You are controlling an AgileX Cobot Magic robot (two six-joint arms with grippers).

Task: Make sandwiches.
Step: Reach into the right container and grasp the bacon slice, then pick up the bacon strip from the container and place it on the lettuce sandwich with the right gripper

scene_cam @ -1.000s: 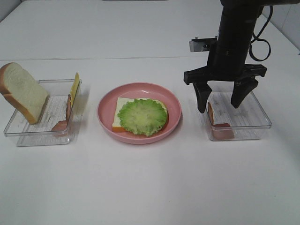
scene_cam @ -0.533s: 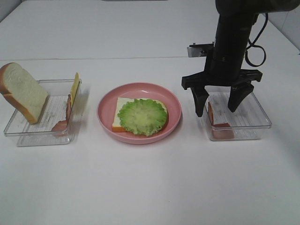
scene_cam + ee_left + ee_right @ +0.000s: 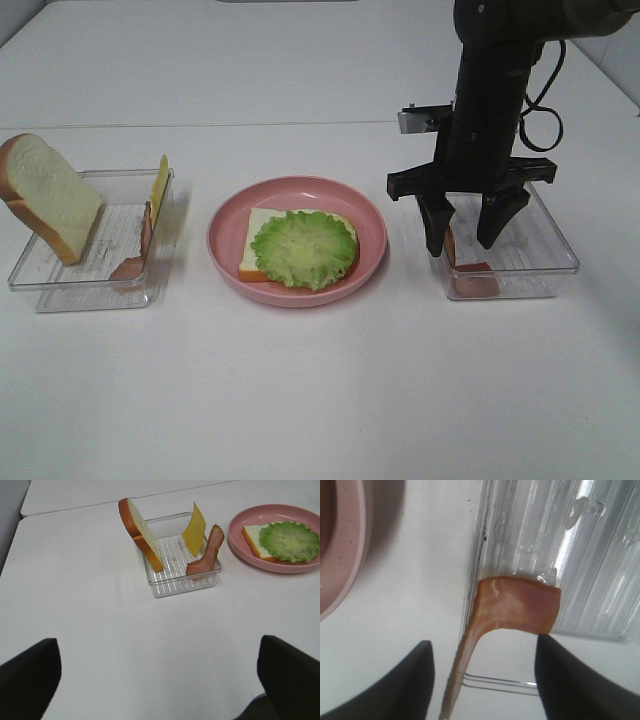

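Bacon strip (image 3: 515,605) leans at the clear tray's (image 3: 562,266) edge on my white table (image 3: 320,400); right gripper (image 3: 460,246) straddles it, spread.

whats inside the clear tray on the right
One bacon strip leans on the tray wall nearest the pink plate, lower end curled on the floor. The right gripper, jaws open, straddles it; in the high view one finger hides part of the strip.

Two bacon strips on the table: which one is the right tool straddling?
The bacon strip in the right tray: the right tool flanks it with open fingers. The other strip stands in the left tray beside the cheese.
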